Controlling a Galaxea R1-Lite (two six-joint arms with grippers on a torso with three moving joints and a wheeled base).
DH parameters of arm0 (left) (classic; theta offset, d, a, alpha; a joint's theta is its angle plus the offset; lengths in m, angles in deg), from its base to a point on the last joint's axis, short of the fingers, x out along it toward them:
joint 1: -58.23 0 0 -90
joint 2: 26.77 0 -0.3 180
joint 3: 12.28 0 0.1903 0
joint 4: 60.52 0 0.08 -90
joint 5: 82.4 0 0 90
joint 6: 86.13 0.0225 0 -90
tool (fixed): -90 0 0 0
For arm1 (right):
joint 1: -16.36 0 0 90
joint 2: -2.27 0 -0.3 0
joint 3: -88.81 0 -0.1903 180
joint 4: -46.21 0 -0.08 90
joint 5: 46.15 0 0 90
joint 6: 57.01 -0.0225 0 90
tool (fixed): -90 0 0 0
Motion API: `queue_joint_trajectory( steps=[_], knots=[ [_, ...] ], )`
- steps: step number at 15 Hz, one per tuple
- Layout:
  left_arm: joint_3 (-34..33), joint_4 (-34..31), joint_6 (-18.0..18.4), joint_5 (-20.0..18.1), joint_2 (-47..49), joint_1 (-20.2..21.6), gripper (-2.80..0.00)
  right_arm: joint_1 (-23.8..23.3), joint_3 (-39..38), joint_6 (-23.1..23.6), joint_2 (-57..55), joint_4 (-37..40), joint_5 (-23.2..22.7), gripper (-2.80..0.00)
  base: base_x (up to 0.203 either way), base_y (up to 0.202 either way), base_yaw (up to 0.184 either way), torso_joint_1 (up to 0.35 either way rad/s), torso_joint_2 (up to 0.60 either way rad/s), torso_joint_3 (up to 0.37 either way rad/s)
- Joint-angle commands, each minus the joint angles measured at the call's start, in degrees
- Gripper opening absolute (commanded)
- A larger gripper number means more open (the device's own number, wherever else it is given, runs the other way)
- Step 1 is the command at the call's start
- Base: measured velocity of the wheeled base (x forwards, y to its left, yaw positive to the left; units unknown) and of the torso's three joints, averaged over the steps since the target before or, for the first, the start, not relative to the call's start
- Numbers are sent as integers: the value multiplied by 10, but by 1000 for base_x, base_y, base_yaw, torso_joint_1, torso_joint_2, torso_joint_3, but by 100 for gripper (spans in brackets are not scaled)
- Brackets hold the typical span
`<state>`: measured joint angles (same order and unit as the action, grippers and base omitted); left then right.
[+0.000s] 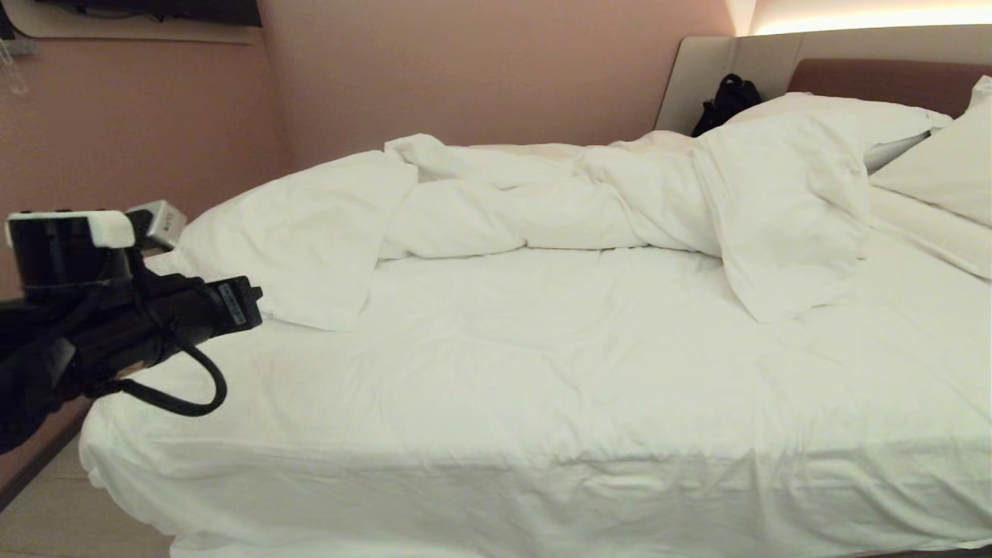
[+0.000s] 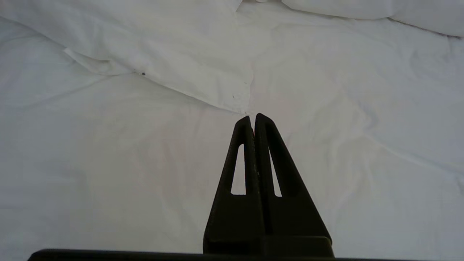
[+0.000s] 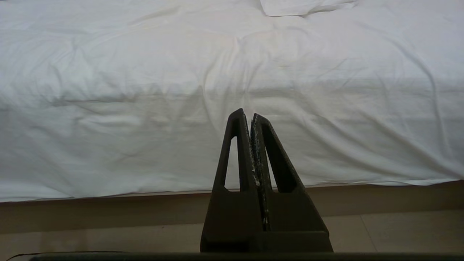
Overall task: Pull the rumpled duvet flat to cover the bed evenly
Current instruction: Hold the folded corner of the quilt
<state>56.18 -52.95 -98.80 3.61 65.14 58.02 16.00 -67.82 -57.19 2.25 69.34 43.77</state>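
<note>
White duvet (image 1: 542, 201) lies bunched along the far side of the bed (image 1: 542, 403). Left end effector (image 2: 252, 117), closed and empty, hovers near a duvet corner; right end effector (image 3: 246, 116) closed, parked beside the bed.

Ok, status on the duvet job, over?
Left gripper shut, empty, above sheet near duvet corner. Right gripper shut, empty, low by bed edge. Duvet bunched along far side. Path clear.

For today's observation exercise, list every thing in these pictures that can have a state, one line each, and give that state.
duvet: rumpled, bunched along the far side.
bed: sheet mostly uncovered.
pillows: lying at the headboard.
left pincer: shut, empty, above the sheet near a duvet corner.
right pincer: shut, empty, low beside the bed's edge.
black bag: leaning by the headboard.
</note>
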Motion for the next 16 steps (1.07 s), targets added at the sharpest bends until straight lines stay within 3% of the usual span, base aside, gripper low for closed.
queue_joint_trajectory(
  steps=[1, 11, 12, 15, 16],
  knots=[
    [52, 11, -5, 1, 93, 0, -280, 0, 0, 0, 0, 0, 0, -280, 0, 0, 0, 0, 0, 0],
    [180, 45, -5, 6, 242, -7, -280, 0, 0, 0, 0, 0, 0, -280, 0, 0, 0, 0, 0, 0],
    [190, 45, -5, 15, 260, -8, -280, 0, 0, 0, 0, 0, 0, -280, 0, 0, 0, 0, 0, 0],
    [222, 50, -7, 100, 301, -31, -280, 0, 0, 0, 0, 0, 1, -280, 0, 0, 0, 0, 0, 0],
    [223, 50, -7, 104, 304, -36, -280, 0, 0, 0, 0, 0, 0, -280, 0, 0, 0, 0, 0, 0]
  ],
)
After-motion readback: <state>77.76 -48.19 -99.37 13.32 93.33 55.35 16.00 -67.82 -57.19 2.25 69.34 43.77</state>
